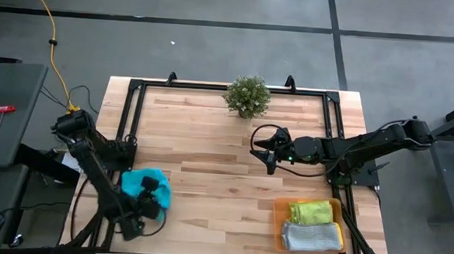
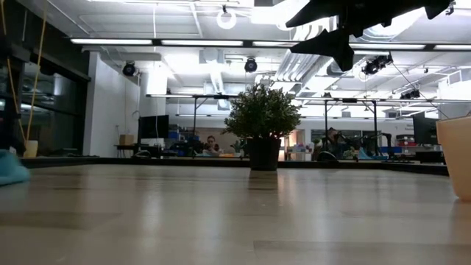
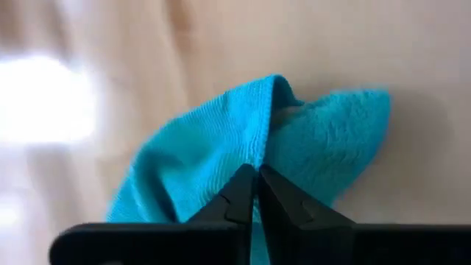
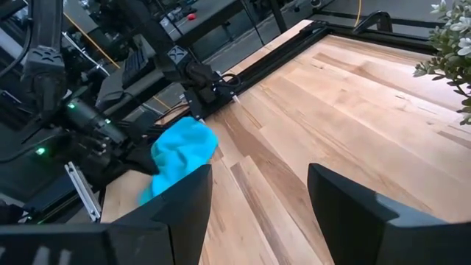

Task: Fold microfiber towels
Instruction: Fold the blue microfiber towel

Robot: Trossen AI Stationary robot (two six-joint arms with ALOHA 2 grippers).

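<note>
now | left gripper (image 3: 256,180) pinching teal towel (image 3: 243,147) | right gripper (image 4: 257,199) spread, mid-table, empty

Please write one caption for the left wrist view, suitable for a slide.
Left gripper, fingers shut, pinching a fold of the teal microfiber towel on the wooden table.

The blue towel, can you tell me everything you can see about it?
The teal towel is a small soft cloth with a fuzzy, ribbed microfiber look. It is not flat or folded neatly: it lies bunched up, with one fold humped up over the rest. It sits on the wooden table near its left edge, far from the orange tray that holds the other towels. The left hand is shut on the teal towel, its two dark fingers pinching the cloth. Nothing else touches it.
</note>
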